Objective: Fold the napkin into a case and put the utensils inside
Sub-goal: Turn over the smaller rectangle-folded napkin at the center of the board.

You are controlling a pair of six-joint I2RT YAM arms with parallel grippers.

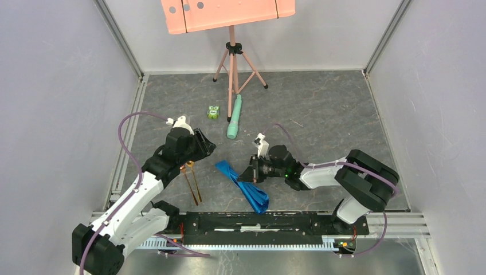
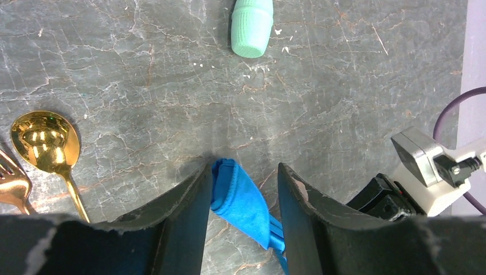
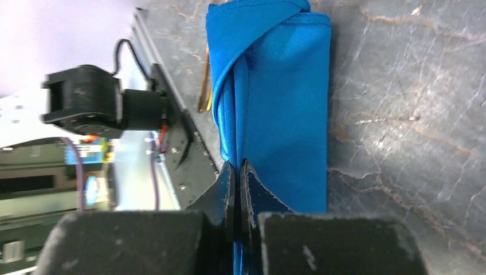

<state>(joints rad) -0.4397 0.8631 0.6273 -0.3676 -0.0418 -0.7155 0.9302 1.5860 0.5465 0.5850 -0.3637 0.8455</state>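
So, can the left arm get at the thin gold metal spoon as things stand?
Probably yes. The thin gold metal spoon lies uncovered just beside the open left claw; nothing sits between its fingers.

Lighting evenly and brightly from overhead — throwing only short, soft shadows onto the grey marbled tabletop [image 1: 321, 103]. Glinting in small white spots off the thin gold-coloured metal spoon [image 2: 44, 143]. Sheening along the crisp folds of the bright blue soft cloth [image 3: 286, 86]. Blurring and washing out toward the left edge of the right wrist view — smearing the black boxy arm part [image 3: 86, 100] there.
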